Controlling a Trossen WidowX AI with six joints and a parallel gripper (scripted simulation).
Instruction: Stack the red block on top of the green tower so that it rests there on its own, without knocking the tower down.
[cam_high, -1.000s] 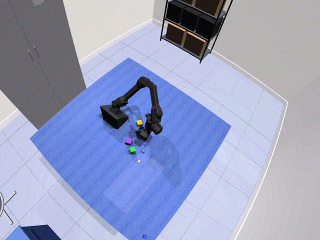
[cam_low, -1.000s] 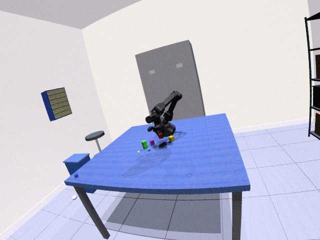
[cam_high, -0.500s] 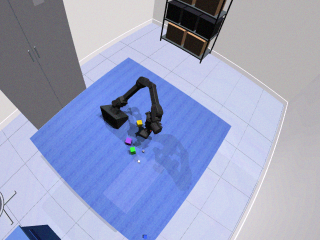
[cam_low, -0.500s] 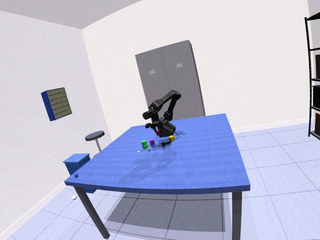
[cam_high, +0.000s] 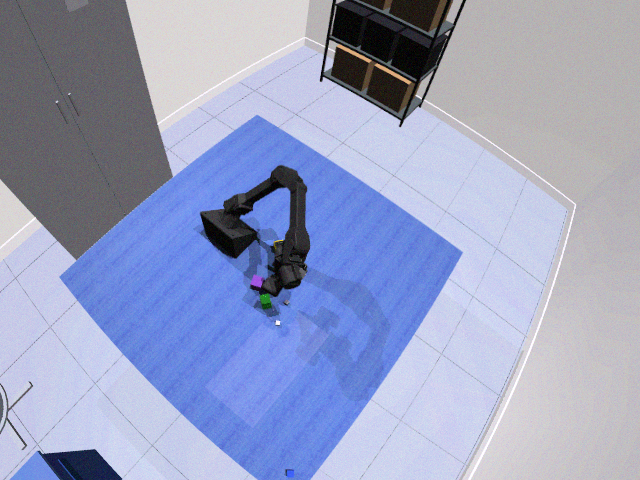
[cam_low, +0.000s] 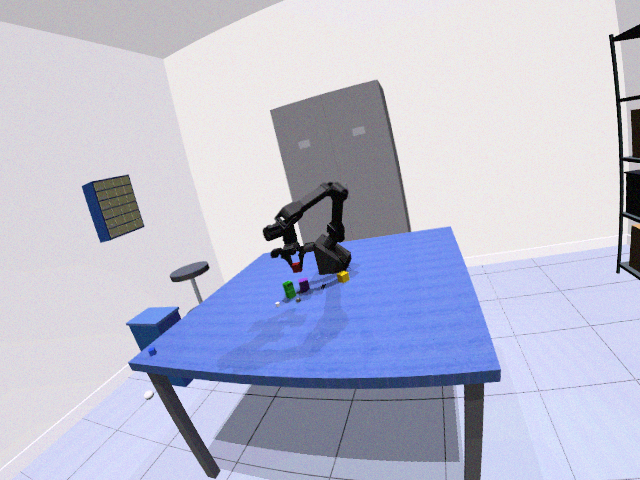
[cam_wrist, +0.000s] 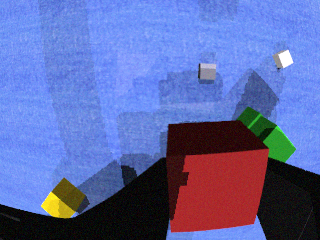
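Red block's up in the air, headed for the tower

We've got the gripper (cam_low: 295, 259) clamped on the red block (cam_low: 296, 267), lifted off the table (cam_low: 392, 320) so it can clear the green tower (cam_low: 288, 289) nearby. From the top view the arm hides the block, and the tower's height is hard to read.

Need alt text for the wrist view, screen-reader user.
A red cube is clamped between the black gripper's fingers, held above a blue table. A green tower shows just behind it; a yellow cube sits lower left.
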